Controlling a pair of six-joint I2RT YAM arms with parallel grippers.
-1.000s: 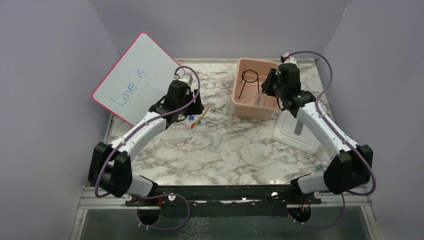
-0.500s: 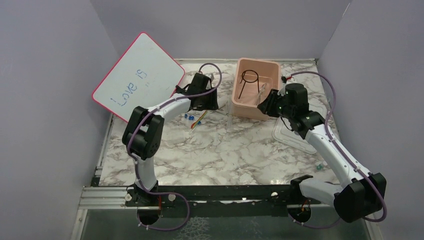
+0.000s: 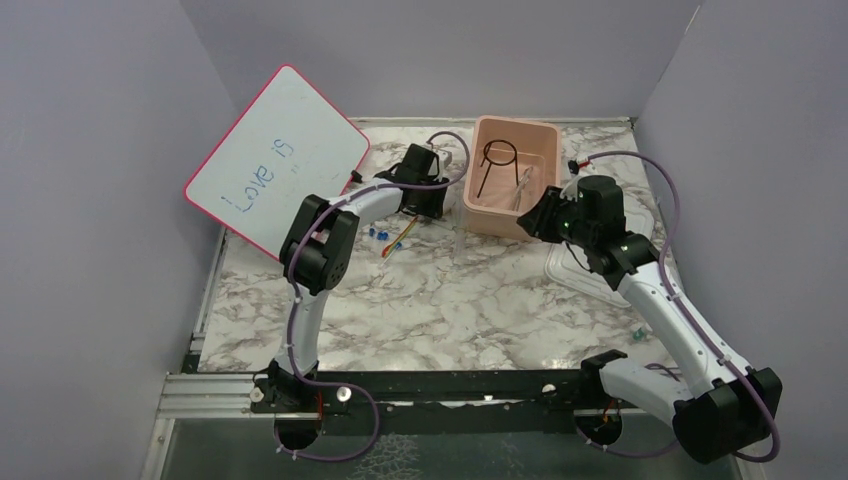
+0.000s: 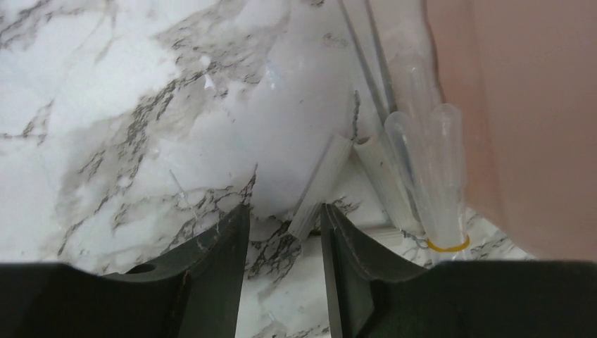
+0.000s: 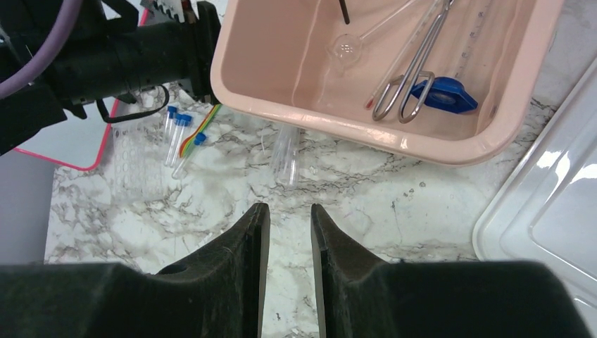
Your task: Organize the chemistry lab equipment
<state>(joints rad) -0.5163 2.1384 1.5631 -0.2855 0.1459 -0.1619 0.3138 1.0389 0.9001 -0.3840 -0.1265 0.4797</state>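
Note:
My left gripper (image 3: 432, 205) is stretched out beside the left wall of the pink tub (image 3: 500, 222). In the left wrist view its jaws (image 4: 284, 209) stand open over bare marble, and a ribbed clear piece (image 4: 320, 186) lies just past the tips. Clear tubes (image 4: 433, 176) bound by a yellow band lie to the right. My right gripper (image 5: 289, 207) is open a little and empty, hovering in front of the tub. The black ring stand (image 3: 497, 160), metal tongs (image 5: 415, 70) and a blue piece (image 5: 443, 95) are in the tub. Blue-capped vials (image 5: 176, 130), a red-yellow rod (image 5: 200, 130) and a clear tube (image 5: 285, 151) lie on the table.
The pink-rimmed whiteboard (image 3: 275, 160) leans at the back left. A white lid (image 5: 556, 211) lies right of the tub, partly under my right arm. A small teal item (image 3: 637, 330) sits near the table's right edge. Purple walls close in three sides.
My left arm has swung right, from the vials to the tub's left wall, and its jaws have narrowed. My right gripper has drawn back from over the tub to its front corner.

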